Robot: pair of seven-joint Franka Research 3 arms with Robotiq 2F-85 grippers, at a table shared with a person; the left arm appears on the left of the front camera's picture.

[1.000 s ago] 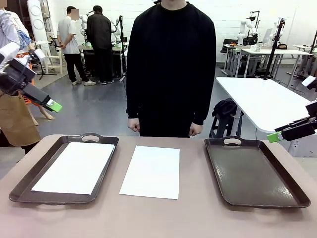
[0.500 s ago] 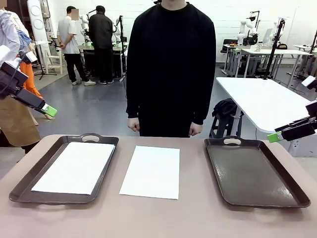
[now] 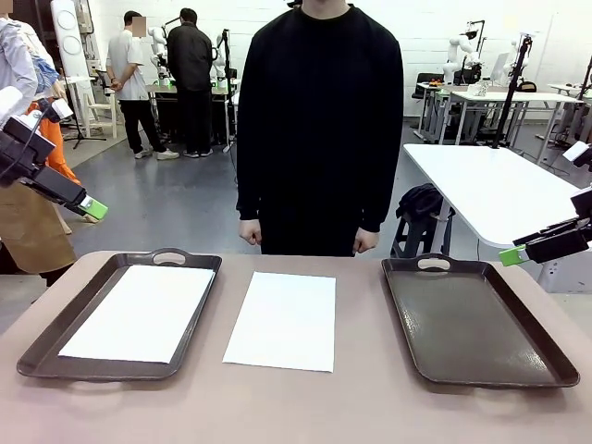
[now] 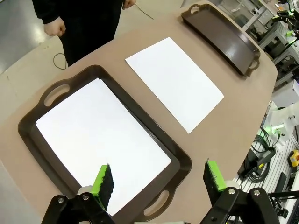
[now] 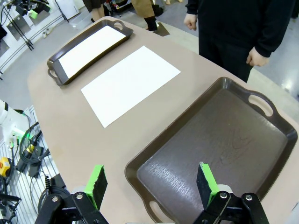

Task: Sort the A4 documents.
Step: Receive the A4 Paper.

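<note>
One sheet already lies in the left tray; the other sheet rests on the bare table between the trays, so the sorting looks about half done. Its likely home, the right tray, holds nothing yet. Both the left gripper and right gripper hang above the table with fingers spread, carrying nothing.
</note>
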